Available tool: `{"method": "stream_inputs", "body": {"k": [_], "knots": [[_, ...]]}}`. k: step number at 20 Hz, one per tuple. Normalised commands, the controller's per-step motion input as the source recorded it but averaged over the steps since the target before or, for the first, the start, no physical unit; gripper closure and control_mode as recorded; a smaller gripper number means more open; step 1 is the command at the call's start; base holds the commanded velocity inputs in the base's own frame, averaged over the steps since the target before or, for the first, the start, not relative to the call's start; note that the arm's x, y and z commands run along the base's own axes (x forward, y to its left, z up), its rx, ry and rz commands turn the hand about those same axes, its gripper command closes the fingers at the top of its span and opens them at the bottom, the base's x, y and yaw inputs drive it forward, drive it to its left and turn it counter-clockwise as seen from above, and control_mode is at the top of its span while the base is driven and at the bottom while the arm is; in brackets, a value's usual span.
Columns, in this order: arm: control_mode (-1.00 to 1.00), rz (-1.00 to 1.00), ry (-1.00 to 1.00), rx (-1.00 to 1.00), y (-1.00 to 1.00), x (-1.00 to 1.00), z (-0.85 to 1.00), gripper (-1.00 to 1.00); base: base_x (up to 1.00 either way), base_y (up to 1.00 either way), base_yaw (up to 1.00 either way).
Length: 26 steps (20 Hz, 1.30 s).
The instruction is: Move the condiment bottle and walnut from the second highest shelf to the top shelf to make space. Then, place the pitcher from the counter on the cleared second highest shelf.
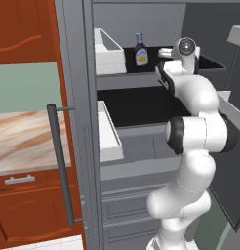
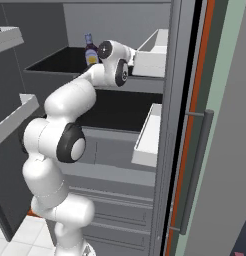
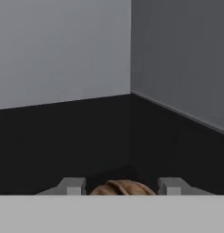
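In the hand view my gripper [image 3: 122, 186] is shut on the tan wrinkled walnut [image 3: 123, 187], low over a black board in a grey back corner. In the left base view the arm reaches up onto the top shelf [image 1: 210, 63]. The condiment bottle [image 1: 140, 50], dark red-brown with a pale cap, stands upright there, just left of my hand. The same bottle [image 2: 89, 53] shows in the right base view behind the wrist. The second highest shelf [image 1: 136, 105] below is a bare black board. The counter [image 1: 24, 136] lies at the left. The pitcher is out of view.
White bins [image 1: 108, 49] [image 1: 108, 132] flank both shelves on the left side. A long grey door handle [image 1: 61, 166] stands in front of the counter. White door shelves [image 2: 15, 117] jut in beside the arm. Grey drawers [image 1: 127, 205] sit below.
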Motion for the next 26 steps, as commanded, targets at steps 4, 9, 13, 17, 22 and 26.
{"method": "stream_inputs", "body": {"k": [4, 9, 13, 17, 22, 26], "knots": [[-1.00, 0.10, 0.00, 0.06, -0.29, 0.76, -0.23, 1.00, 0.00, 0.00, 0.00], [-1.00, 0.09, 0.00, 0.01, -0.07, 0.53, -0.23, -1.00, 0.00, 0.00, 0.00], [-1.00, 0.06, 0.00, 0.00, 0.00, 0.17, -0.01, -1.00, 0.00, 0.00, 0.00], [-1.00, 0.03, 0.00, 0.00, 0.05, 0.00, 0.48, -1.00, 0.00, 0.00, 0.00], [-1.00, 0.03, 0.00, -0.07, 0.20, -0.24, 0.54, -1.00, 0.00, 0.00, 0.00], [-1.00, 0.01, 0.02, -0.12, 0.32, -0.58, 0.21, -1.00, 0.00, 0.00, 0.00]]}}
